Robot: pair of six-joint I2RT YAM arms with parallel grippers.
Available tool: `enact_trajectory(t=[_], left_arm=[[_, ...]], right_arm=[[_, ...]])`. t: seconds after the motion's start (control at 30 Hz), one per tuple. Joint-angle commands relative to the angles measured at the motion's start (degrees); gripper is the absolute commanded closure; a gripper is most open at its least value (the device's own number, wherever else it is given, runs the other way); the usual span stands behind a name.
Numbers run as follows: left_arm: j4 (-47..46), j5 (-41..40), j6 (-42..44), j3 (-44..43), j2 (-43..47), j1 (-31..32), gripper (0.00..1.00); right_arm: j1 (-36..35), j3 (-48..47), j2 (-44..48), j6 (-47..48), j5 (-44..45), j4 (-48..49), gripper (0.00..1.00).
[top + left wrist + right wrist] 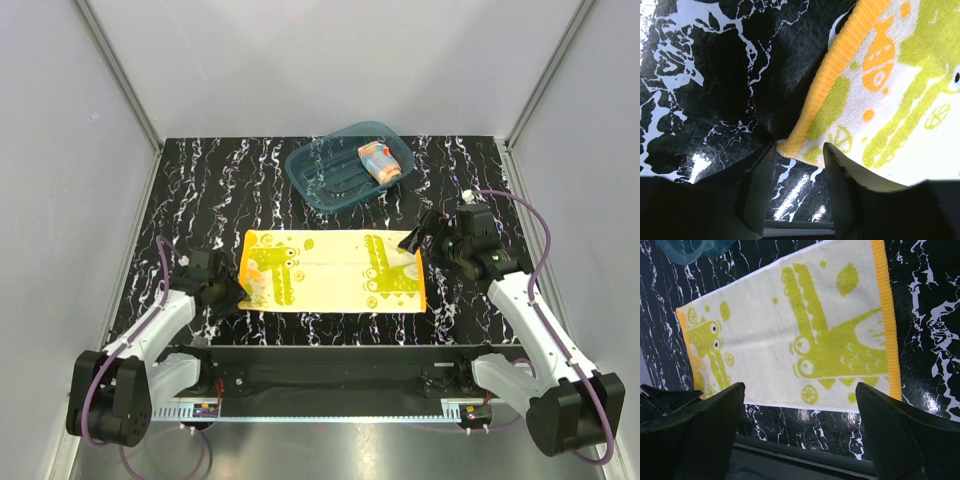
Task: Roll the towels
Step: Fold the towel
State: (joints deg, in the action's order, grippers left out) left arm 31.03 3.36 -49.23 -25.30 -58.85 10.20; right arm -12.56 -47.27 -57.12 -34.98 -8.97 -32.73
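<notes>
The yellow towel (335, 270) lay flat on the table (200, 190), the dotted towel (380, 162) sat rolled in the teal tub (310, 175); left gripper (800, 147) stood with jaws apart astride the near-left corner, probably to pinch and start the roll, right gripper (800, 385) wide open above the opposite end

No writing, label, brand or number could be read in any view. The yellow towel (335, 272) bore only printed pictures: green crocodile-like figures and small wheel shapes, inside an orange ribbed border. Beyond the yellow towel, the rolled towel (378, 162) in the teal tub (312, 178) showed orange dots on pale blue, too small to make out anything finer.
</notes>
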Motion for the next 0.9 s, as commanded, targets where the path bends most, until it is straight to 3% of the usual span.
enact_trajectory(t=[0.0,0.13,0.27,0.47,0.87], left_arm=[[-1.6,-2.4,1.7,1.0,-1.7,0.3,0.52],[-2.1,-2.6,2.5,1.0,-2.5,0.3,0.59],[-3.0,-2.2,2.9,1.0,-2.8,0.3,0.78],[-3.4,-1.1,3.7,-0.1,-2.7,0.3,0.92],[-3.7,1.6,4.6,-2.5,-3.5,0.3,0.96]], right_arm=[[0.8,-1.6,-0.9,-0.2,1.2,-1.4,0.0],[2.1,-1.6,-2.2,0.3,1.4,-2.9,0.0],[3.5,-1.7,-5.1,-1.3,3.0,-6.4,0.02],[4.6,3.7,-5.4,-5.3,7.2,-9.5,0.17],[4.6,15.8,-7.5,-12.7,1.4,-4.5,0.3]])
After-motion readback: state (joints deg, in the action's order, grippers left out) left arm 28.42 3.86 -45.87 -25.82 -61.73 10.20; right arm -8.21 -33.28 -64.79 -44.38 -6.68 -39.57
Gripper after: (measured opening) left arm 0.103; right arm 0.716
